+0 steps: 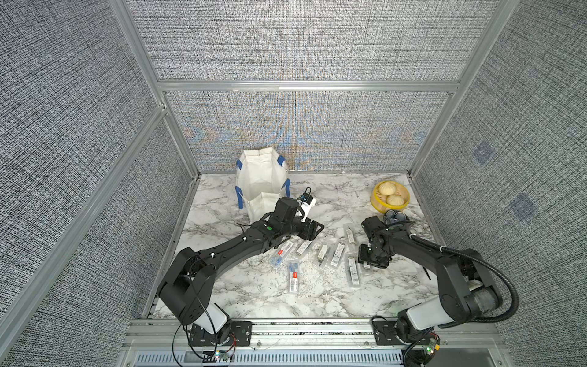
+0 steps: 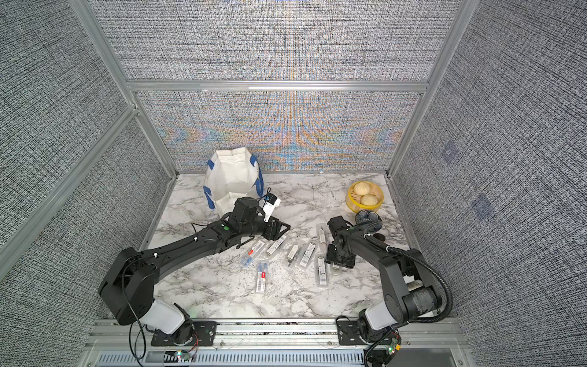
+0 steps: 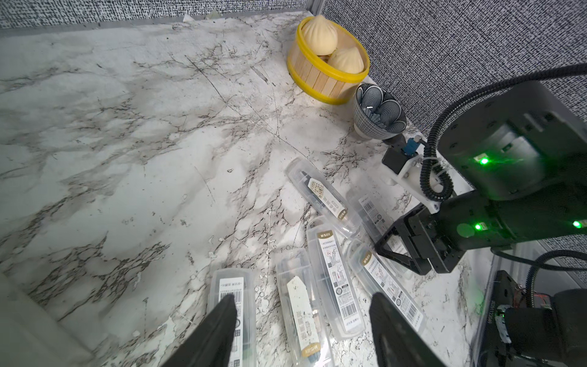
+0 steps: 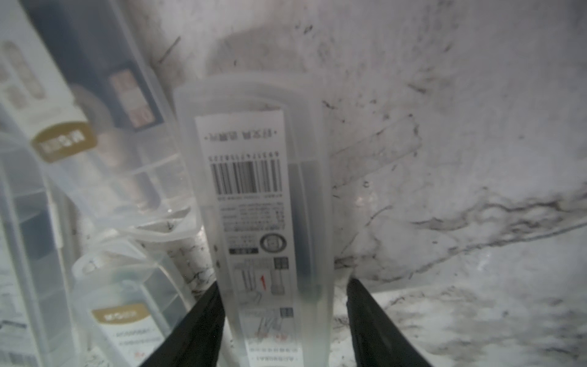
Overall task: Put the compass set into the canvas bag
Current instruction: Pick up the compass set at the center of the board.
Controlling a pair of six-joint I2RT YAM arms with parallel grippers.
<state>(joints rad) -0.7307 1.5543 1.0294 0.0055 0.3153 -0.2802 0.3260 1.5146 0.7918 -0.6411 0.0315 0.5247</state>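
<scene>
Now right gripper [image 4: 283, 282] straddles clear case [image 4: 254, 190] for a pinch, gap showing; left gripper [image 3: 303, 297] wide, empty; canvas bag [image 1: 259, 178] at 11 o'clock

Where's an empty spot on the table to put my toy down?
Two bare patches of table: the back middle, between the canvas bag and the yellow bun basket, and the front strip between the clear cases and the metal rail. The middle is crowded with cases; the bowl crowds the basket's corner.
</scene>
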